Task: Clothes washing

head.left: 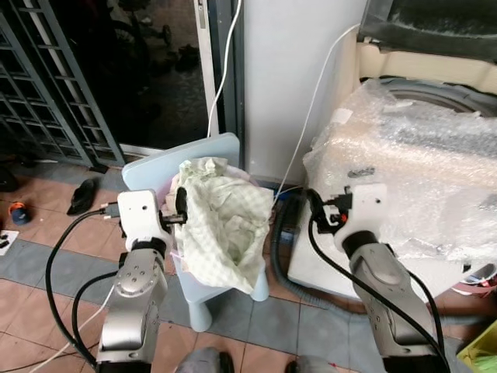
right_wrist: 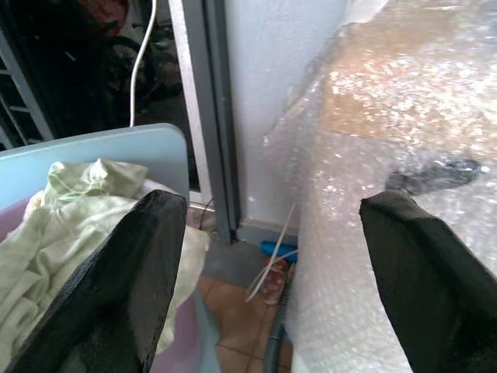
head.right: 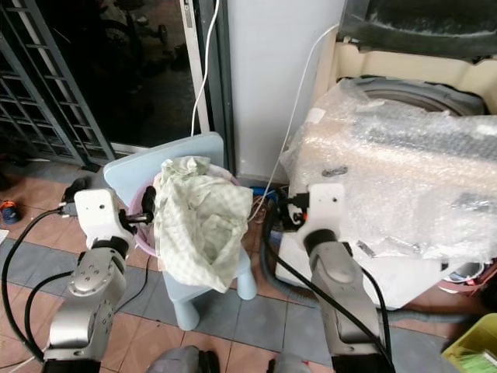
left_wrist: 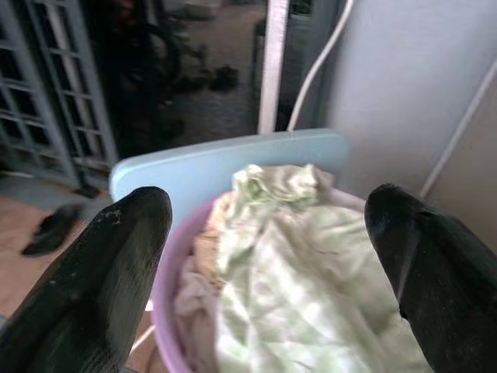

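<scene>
Two hands are raised in front of the robot, and both have their black fingers spread wide apart, holding nothing. The left hand (left_wrist: 264, 256) hovers just beside the round pink plastic laundry basin (head.right: 144, 233), which stands on a pale blue plastic chair (head.left: 167, 163). A crumpled light green checked cloth (head.left: 225, 225) fills the basin and hangs over its front edge, down past the seat. The right hand (right_wrist: 272, 272) is between the chair and the white washing machine wrapped in clear bubble plastic (head.left: 419, 171), near to both.

The robot probably prepares to take the clothes from the basin. The risk is that the hanging cloth slips to the tiled floor (head.left: 46, 264) if the hand takes only a loose fold. Also a push on the basin rim could tip it, because the basin sits high on a small seat. A grey corrugated hose (head.left: 281, 256) and white cables (head.left: 225, 70) lie close to the chair legs and could catch the cloth.

The left wrist view shows other pale clothes under the green one, inside the basin. The head views show how far the cloth hangs down, and the dark doorway with metal grille (head.left: 46, 85) behind.
</scene>
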Motion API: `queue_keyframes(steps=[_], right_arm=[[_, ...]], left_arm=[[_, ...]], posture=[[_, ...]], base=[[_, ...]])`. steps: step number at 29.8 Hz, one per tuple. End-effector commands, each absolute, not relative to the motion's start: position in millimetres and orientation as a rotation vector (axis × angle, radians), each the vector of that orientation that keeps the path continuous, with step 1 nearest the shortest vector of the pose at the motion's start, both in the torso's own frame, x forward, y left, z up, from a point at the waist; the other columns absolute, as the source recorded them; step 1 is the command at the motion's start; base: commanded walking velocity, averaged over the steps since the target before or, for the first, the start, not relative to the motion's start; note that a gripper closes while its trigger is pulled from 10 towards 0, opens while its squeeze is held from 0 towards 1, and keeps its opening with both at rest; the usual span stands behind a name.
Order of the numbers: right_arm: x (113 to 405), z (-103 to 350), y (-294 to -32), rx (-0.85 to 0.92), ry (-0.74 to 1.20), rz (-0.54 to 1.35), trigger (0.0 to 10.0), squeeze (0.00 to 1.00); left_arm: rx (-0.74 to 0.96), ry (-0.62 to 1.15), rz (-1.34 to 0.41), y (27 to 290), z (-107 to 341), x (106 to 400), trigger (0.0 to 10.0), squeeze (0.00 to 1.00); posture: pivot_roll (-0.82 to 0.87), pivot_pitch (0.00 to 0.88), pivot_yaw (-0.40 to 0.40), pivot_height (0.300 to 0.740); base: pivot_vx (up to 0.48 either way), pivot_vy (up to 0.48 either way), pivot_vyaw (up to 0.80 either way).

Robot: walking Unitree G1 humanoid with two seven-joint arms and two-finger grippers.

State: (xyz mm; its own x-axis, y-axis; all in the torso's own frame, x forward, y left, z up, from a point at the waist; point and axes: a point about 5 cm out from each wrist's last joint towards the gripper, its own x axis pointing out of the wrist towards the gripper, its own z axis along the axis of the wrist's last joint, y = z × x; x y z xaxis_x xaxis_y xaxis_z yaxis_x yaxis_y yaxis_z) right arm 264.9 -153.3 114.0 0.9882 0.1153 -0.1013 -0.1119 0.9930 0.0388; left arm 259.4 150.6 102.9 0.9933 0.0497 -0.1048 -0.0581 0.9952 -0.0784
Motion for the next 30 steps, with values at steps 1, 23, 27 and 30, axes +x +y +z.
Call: queue_keyframes(steps=[1,23,27,30], right_arm=[[266,116,-156,0.010,0.080,0.117,10.0,0.00],[283,122,-153,0.004,0.043,0.160,10.0,0.00],[285,122,-151,0.015,0.041,0.166,10.0,0.00],[285,121,-151,0.016,0.042,0.167,10.0,0.00]], left_arm=[[-0.067,0.094,0.049,152,105,257,10.0,0.00],[-0.045,0.102,0.053,150,108,259,10.0,0.00],[-0.046,0.108,0.063,151,107,259,10.0,0.00],[-0.057,0.105,0.056,150,108,259,10.0,0.00]], posture=[[-0.01,0.067,0.047,0.740],[0.01,0.093,0.039,0.740],[0.01,0.093,0.036,0.740],[0.01,0.088,0.033,0.740]], base=[[0.000,0.000,0.77],[0.000,0.000,0.80],[0.000,0.000,0.71],[0.000,0.000,0.16]])
